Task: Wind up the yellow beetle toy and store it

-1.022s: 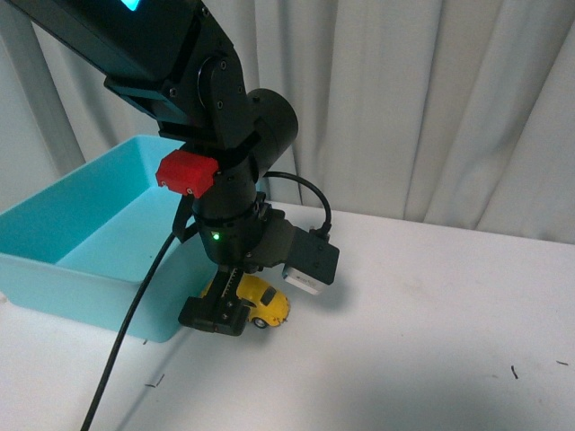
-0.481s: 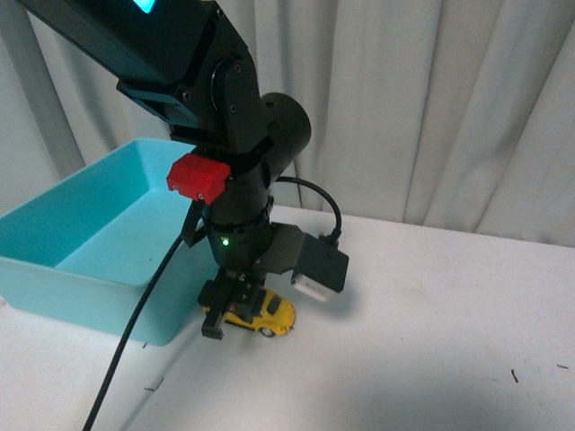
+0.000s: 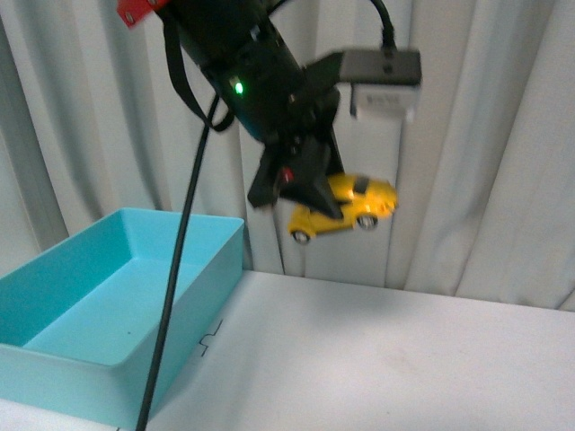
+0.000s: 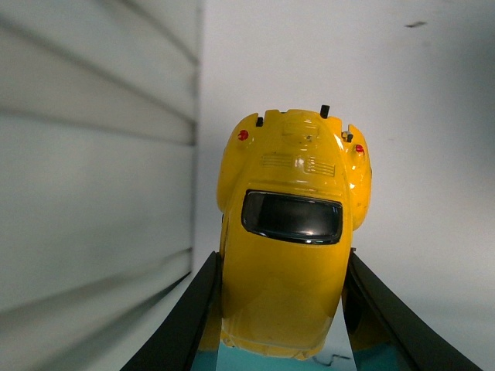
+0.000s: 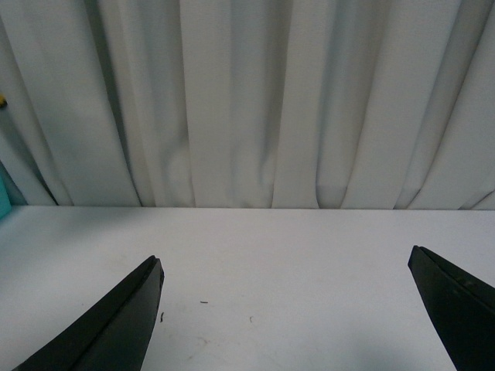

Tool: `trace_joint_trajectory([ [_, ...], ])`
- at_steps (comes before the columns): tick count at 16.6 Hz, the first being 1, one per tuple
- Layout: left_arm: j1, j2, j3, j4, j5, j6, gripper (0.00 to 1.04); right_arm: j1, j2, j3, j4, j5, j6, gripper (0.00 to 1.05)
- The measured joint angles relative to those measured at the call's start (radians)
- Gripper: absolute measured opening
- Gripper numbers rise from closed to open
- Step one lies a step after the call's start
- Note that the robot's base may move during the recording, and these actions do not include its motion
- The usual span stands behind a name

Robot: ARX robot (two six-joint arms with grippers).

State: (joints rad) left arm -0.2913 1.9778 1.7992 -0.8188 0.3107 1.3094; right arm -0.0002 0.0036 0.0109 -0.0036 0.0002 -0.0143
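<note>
Front view: pale curtain (image 3: 494, 180) across the back, white tabletop (image 3: 386, 359) below, open teal bin (image 3: 90, 296) resting on it at the left. Black left arm (image 3: 260, 81) coming down from the top edge, green light lit, a grey-and-white camera block (image 3: 382, 81) jutting out beside it, a black cable (image 3: 175, 269) hanging in front of the bin. Yellow beetle toy (image 3: 346, 206) up in the air before the curtain, well above the tabletop, to the right of the bin rather than over it, tilted with one end higher. Left jaws clamped across its flanks toward one end, that end still showing below them. Upper arm cut off by the frame, slightly blurred.

Left wrist view: toy filling the middle, roof toward the camera, dark rear window and two red tail lamps showing. Gripped between two dark fingers (image 4: 189, 317), both flanks touching them. Wheels hidden under the body. Curtain to one side, tabletop to the other, thin teal slivers beside the fingers.

Right wrist view: right jaws spread wide, nothing between them, only the two dark tips (image 5: 116, 325) in frame. Tabletop with a few dark specks ahead, curtain beyond. Teal sliver at the frame edge, too little to make out.
</note>
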Motion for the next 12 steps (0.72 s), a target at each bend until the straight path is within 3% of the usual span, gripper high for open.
trace_joint_trajectory([
  [3,0.148,0.013,0.116,0.079,-0.042,-0.214,0.38,0.000,0.000,0.000,0.000,0.000,0.000,0.98],
  [7,0.338,0.084,0.130,0.100,-0.284,-0.587,0.38,0.000,0.000,0.000,0.000,0.000,0.000,0.98],
  [12,0.365,0.195,0.025,0.119,-0.389,-0.986,0.38,0.000,0.000,0.000,0.000,0.000,0.000,0.98],
])
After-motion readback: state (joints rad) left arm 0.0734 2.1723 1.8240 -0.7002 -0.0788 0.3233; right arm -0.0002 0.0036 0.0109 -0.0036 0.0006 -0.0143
